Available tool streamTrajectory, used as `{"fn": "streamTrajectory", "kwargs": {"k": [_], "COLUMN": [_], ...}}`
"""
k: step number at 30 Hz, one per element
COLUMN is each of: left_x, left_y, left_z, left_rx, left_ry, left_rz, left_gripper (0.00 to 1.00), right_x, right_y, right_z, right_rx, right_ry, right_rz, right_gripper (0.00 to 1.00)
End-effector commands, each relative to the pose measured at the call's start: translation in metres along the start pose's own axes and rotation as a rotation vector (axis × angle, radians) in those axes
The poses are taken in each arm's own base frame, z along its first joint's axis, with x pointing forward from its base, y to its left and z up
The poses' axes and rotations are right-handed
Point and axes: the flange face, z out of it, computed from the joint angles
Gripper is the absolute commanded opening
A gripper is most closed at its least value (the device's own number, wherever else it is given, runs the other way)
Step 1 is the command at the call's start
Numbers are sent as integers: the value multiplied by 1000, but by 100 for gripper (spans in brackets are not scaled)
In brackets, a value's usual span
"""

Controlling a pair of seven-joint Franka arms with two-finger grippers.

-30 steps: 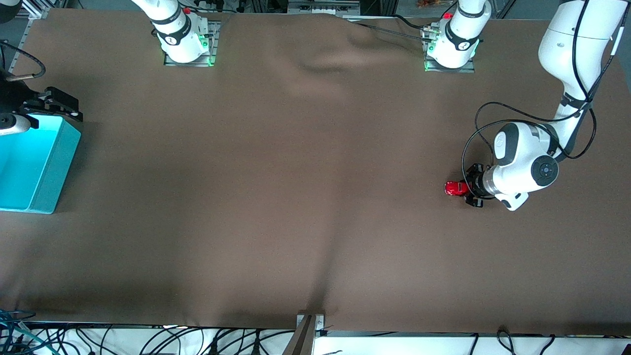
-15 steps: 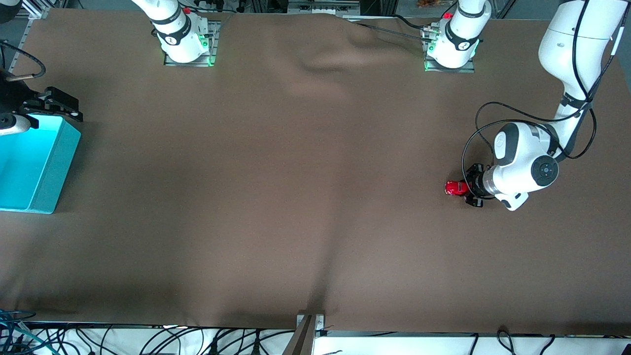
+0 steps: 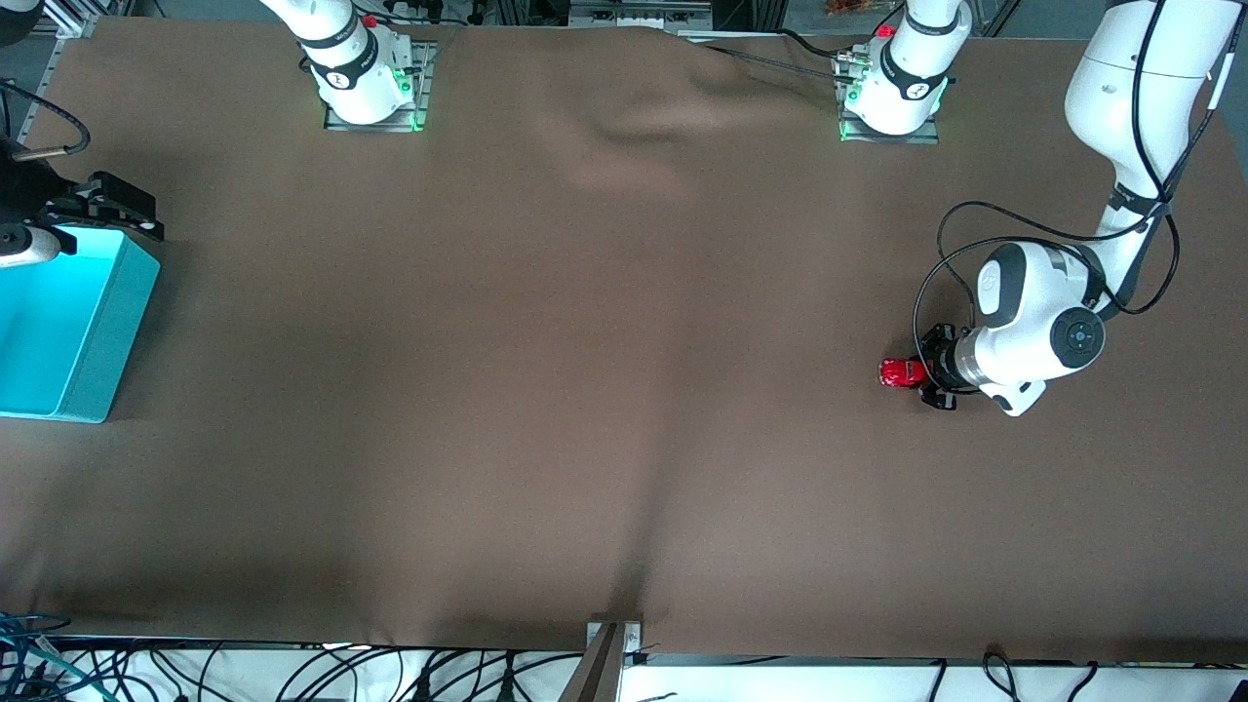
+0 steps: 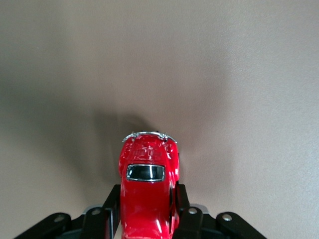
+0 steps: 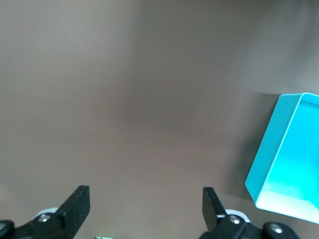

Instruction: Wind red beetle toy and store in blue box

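Observation:
The red beetle toy (image 3: pixel 897 372) is low over the brown cloth near the left arm's end of the table. My left gripper (image 3: pixel 918 372) is shut on it from above. In the left wrist view the toy (image 4: pixel 147 169) sits between the black fingers (image 4: pixel 112 206), with its dark window and chrome bumper pointing away from the wrist. The blue box (image 3: pixel 102 331) stands at the right arm's end, its cyan inside showing. My right gripper (image 3: pixel 107 210) hangs open over the box's corner farthest from the front camera. The right wrist view shows that gripper (image 5: pixel 144 194) holding nothing, with the box wall (image 5: pixel 276 144) off to one side.
Wrinkled brown cloth (image 3: pixel 585 390) covers the whole table. Both arm bases (image 3: pixel 366 88) (image 3: pixel 892 97) stand along the edge farthest from the front camera. A black cable (image 3: pixel 941 273) loops by the left wrist. Loose cables (image 3: pixel 292 673) lie along the edge nearest the front camera.

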Motion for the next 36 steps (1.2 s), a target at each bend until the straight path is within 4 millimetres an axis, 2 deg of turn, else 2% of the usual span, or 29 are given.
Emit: {"fn": "streamTrajectory", "kwargs": {"k": [1,8,10,12,14,16,19,26,36], "left_x": [10,11,12,11,13,15,16,17,16], "left_y": [0,0,1,1,2,2,3,3,4], "left_z": [31,31,30,30,29,27,26,23,18], "left_rx": [23,23,23,21,19,16,13,8,4], "left_ry": [7,7,7,7,5,6,5,6,7], "left_rz": [-24,-25,-27,-27,-31,-34,-39,-41,-39], "left_gripper": [0,0,27,35,49,53,67,77,78], "right_x": [0,0,0,0,0,0,0,0,0], "right_y": [-1,-1,-1,-1,-1,-1,-1,-1,-1], "right_z": [-5,-5,-5,-5,-4,-5,-4,-5,-5], "right_rx": [-14,-14,-14,-14,-13,-14,-13,-14,-14], "right_ry": [-7,-7,-7,-7,-8,-7,-8,-7,-7], "right_rz": [-6,-6,-6,-6,-6,-6,-6,-6,-8], "right_gripper": [100,100,100,100,100,100,100,100,100]}}
